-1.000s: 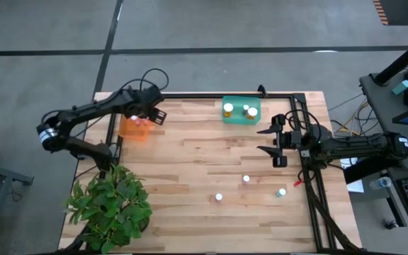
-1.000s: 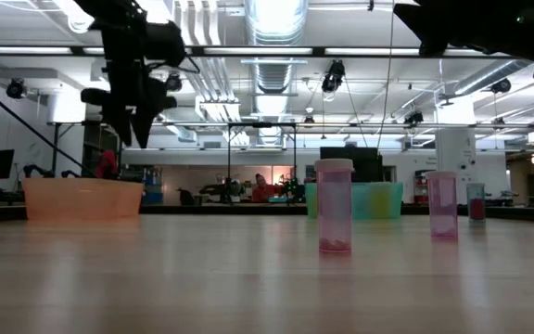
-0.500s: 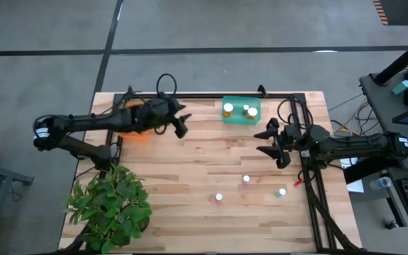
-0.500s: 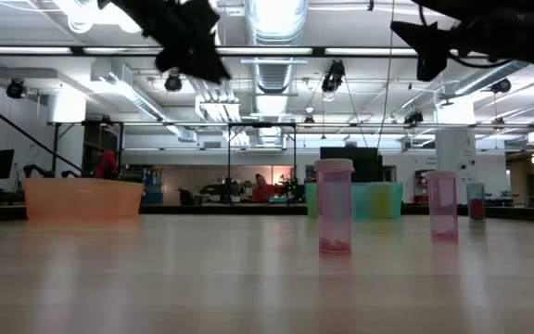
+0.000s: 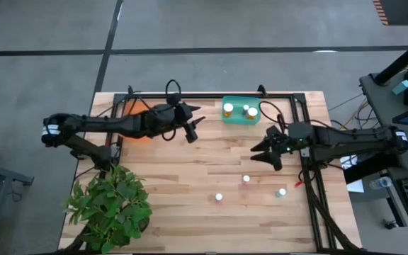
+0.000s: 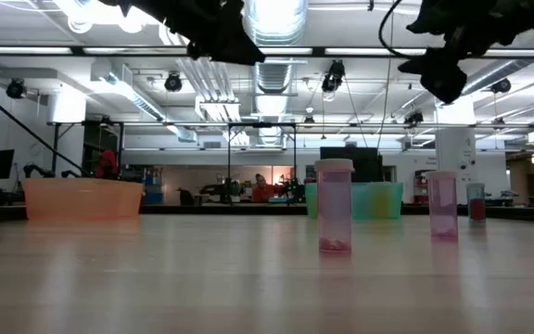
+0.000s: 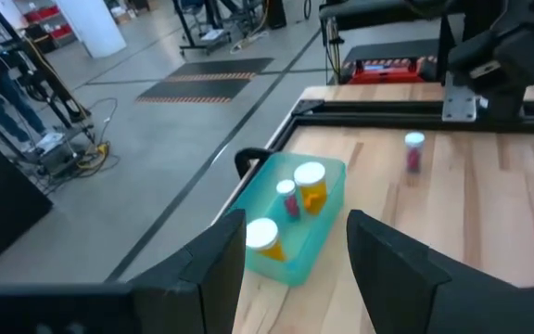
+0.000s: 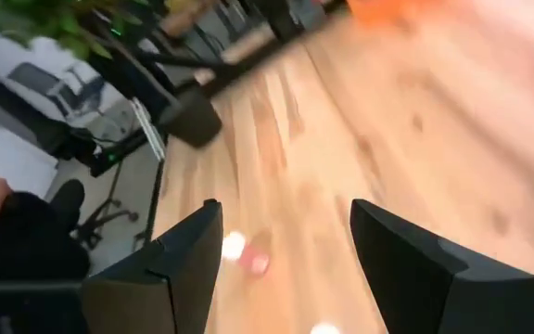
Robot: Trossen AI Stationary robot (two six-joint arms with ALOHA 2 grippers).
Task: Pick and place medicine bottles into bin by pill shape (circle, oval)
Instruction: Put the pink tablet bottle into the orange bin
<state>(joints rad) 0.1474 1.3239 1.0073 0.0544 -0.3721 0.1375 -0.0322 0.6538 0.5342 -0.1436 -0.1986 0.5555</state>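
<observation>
The left gripper (image 5: pixel 192 129) has been swung away from the orange bin (image 5: pixel 134 129) toward the green bin (image 5: pixel 241 111), spread open and carrying nothing. The right gripper (image 5: pixel 266 146), also open and empty, is being lowered toward three medicine bottles (image 5: pixel 246 179) standing on the bench (image 5: pixel 190 177); another pick is likely being begun.

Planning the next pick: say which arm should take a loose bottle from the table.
Right. The right hand, open and empty, hangs close to the three loose bottles. The left hand, also open, is farther off, between the orange bin and green bin.
</observation>
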